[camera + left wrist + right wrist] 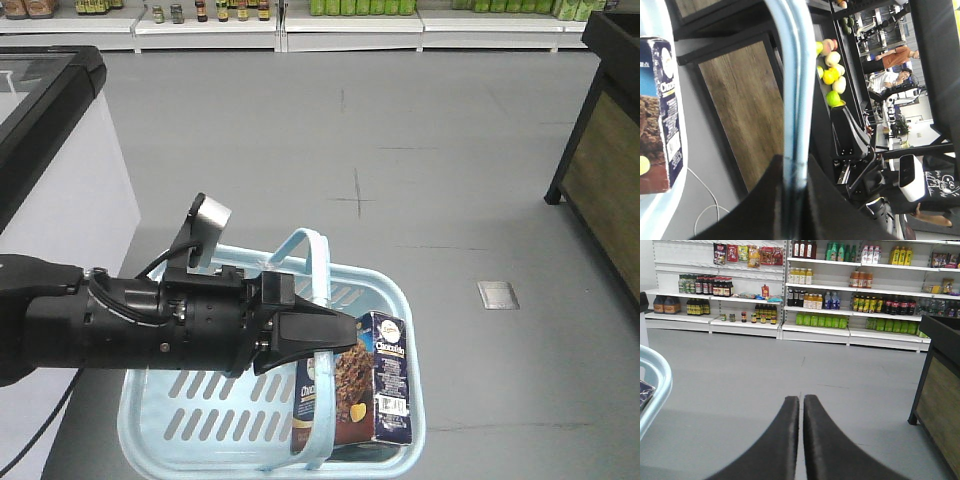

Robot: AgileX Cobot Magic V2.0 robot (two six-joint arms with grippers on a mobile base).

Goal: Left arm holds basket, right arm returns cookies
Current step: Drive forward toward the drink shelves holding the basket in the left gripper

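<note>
The light blue basket (pixel 404 300) hangs over the grey floor. My left gripper (pixel 343 330) is shut on its two curved blue handles (pixel 318 262). In the left wrist view the handles (pixel 796 100) run straight up between the black jaws of the left gripper (pixel 795 164). The dark navy cookies box (pixel 386 378) stands upright in the basket's right end, and it also shows in the left wrist view (pixel 660 115). My right gripper (pixel 801 400) is shut and empty, level above the floor to the right of the basket's rim (pixel 659 375). The right arm is out of the front view.
Store shelves with bottles (pixel 820 300) line the back wall. A dark stand with wood panels (pixel 605 150) is at the right, with fruit on it (pixel 832 75). A white freezer cabinet (pixel 60 170) is at the left. A metal floor plate (pixel 498 295) lies right of the basket.
</note>
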